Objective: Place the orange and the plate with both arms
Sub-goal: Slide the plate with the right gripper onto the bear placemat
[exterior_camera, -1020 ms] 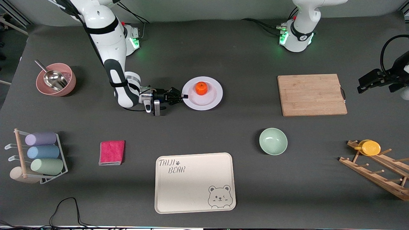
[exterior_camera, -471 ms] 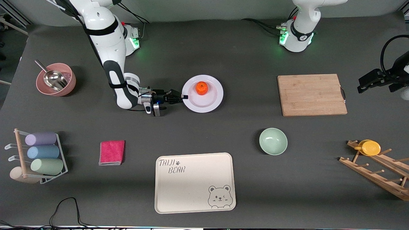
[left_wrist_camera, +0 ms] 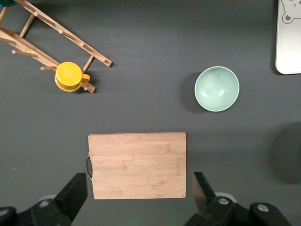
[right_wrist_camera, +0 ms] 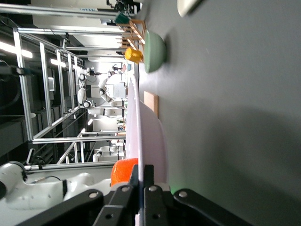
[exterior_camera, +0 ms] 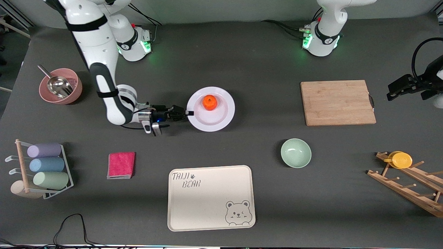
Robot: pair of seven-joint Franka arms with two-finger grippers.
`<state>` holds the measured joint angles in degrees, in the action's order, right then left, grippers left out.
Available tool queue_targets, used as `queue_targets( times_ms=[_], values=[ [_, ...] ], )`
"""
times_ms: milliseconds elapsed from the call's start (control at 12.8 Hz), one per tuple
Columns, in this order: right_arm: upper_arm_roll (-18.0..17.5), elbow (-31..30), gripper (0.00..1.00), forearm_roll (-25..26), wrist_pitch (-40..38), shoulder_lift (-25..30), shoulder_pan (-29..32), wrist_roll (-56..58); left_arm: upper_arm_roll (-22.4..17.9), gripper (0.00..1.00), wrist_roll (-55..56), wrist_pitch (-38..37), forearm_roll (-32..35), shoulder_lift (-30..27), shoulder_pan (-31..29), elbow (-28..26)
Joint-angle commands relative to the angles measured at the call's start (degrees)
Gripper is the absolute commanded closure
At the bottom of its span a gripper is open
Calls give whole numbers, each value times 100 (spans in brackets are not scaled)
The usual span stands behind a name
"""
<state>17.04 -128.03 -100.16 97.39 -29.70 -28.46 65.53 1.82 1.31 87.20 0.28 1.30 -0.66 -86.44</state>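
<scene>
Front view: the right tool [exterior_camera: 188,112] is clamped on the rim of the white plate [exterior_camera: 221,116], gripping it edge-on at the side toward the right arm's end of the worktop [exterior_camera: 242,62]. The orange [exterior_camera: 209,102] sits loose in the plate's well, off-centre and nearer the robot bases. The plate appears lifted just clear of the worktop, though its height is hard to judge from above. The risk is plain — a one-sided pinch on a glossy rim can let the plate tilt or slip, and any tilt or jerk would roll the orange over the shallow edge. The left tool [exterior_camera: 392,93] hangs past the bamboo cutting board [exterior_camera: 337,102] at the left arm's end, waiting.

Left wrist view: the left tool's fingers [left_wrist_camera: 73,195] stand wide apart and hold nothing, high over the cutting board [left_wrist_camera: 137,165], with the pale green bowl [left_wrist_camera: 217,88] and the yellow cup [left_wrist_camera: 69,76] on its wooden rack in sight.

Right wrist view: the right tool [right_wrist_camera: 141,181] pinches the thin plate edge [right_wrist_camera: 155,136] between its two fingers, the orange [right_wrist_camera: 123,172] just beside them — a bump there could dislodge it.
</scene>
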Motion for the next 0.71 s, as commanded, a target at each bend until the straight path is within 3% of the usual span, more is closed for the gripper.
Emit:
queue_targets(
  times_ms=[0,627],
  values=[
    [1,496,100,453,-98,271,305,-785,3,0,-123,-116,-54,-15,13,48],
    [142,2640,100,665,-107,439,780,-3387,3,0,-123,-168,-45,-7,22,31]
  ],
)
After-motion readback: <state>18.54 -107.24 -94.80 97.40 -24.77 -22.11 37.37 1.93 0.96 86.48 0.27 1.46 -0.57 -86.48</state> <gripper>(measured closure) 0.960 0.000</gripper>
